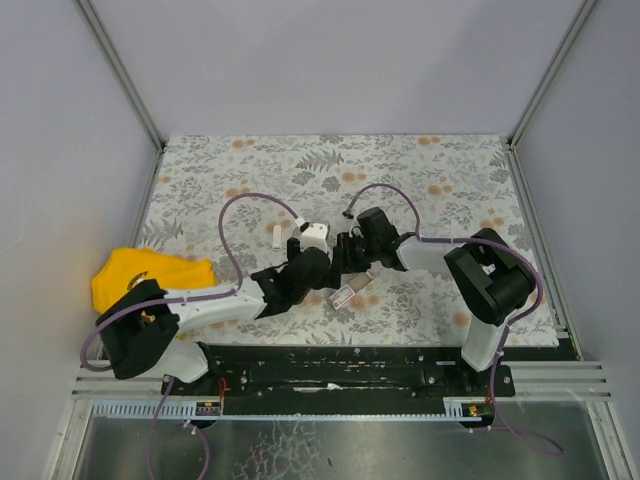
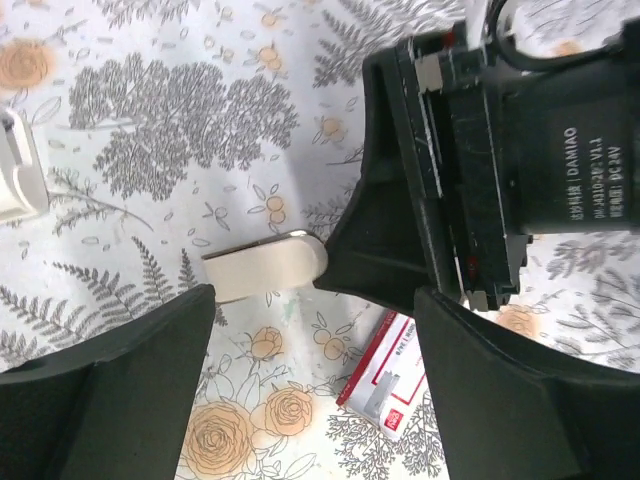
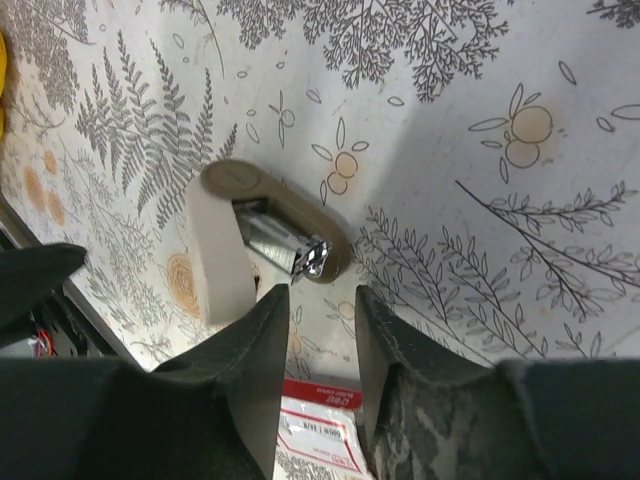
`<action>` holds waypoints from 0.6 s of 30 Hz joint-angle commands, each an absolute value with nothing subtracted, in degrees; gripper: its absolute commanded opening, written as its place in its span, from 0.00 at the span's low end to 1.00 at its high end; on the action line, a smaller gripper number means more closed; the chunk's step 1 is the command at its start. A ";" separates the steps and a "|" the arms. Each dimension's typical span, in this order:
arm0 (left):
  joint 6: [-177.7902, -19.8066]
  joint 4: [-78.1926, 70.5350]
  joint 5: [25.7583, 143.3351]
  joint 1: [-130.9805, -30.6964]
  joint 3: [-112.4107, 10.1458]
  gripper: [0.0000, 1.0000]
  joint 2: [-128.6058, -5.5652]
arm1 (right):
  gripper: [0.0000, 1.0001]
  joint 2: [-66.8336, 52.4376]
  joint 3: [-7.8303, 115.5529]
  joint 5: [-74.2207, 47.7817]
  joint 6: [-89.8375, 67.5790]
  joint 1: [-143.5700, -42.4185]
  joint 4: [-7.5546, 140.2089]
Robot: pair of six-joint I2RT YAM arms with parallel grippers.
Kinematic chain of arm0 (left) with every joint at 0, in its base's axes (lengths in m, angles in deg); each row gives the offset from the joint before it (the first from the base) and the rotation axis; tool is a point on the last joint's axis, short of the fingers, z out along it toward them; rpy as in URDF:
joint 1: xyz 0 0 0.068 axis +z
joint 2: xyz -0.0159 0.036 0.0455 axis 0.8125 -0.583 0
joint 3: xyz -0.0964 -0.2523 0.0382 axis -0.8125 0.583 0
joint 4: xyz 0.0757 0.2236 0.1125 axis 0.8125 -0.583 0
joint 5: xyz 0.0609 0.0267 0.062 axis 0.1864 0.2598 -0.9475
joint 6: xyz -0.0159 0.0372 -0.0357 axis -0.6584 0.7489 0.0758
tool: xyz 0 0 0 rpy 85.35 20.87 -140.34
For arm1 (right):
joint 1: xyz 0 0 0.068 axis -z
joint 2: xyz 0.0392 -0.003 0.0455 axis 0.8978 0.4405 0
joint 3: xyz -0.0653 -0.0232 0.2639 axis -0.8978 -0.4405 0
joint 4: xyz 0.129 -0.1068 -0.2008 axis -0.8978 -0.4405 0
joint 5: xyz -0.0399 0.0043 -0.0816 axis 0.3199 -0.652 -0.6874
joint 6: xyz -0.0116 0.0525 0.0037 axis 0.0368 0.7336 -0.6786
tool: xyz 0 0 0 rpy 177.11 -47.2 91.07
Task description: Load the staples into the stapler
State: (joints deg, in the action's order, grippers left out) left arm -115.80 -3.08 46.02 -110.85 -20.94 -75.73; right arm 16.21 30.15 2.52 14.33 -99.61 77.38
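Staples (image 3: pixel 318 430) just beside right claw (image 3: pixel 322 292)

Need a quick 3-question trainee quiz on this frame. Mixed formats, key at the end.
1. True or false: the stapler lies opened, with its metal staple track showing.
2. Short answer: whose jaws stand wider apart, the left gripper or the right gripper?
3. Pick one. The staple box is:
A) lying flat on the table, near the stapler
B) clamped in the left gripper
C) tucked inside the stapler

Key: 1 true; 2 the left gripper; 3 A.
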 commanded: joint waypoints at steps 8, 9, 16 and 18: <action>-97.27 11.00 81.85 -95.51 -13.26 0.91 -68.71 | 0.54 5.21 30.00 5.96 7.80 -95.25 70.20; -95.55 10.85 84.00 -95.07 -13.58 0.91 -69.76 | 0.56 4.42 29.50 5.96 7.68 -94.66 69.96; -85.89 13.93 89.31 -92.88 -14.60 0.91 -76.54 | 0.68 -1.43 26.32 7.71 7.35 -92.94 69.66; -84.99 15.30 89.70 -92.33 -14.61 0.91 -77.78 | 0.70 -2.84 25.61 8.12 7.35 -92.84 69.57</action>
State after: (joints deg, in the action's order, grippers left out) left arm -91.45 8.13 85.06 -93.76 -13.90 -76.15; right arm 1.37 26.74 5.42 8.56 -93.30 70.02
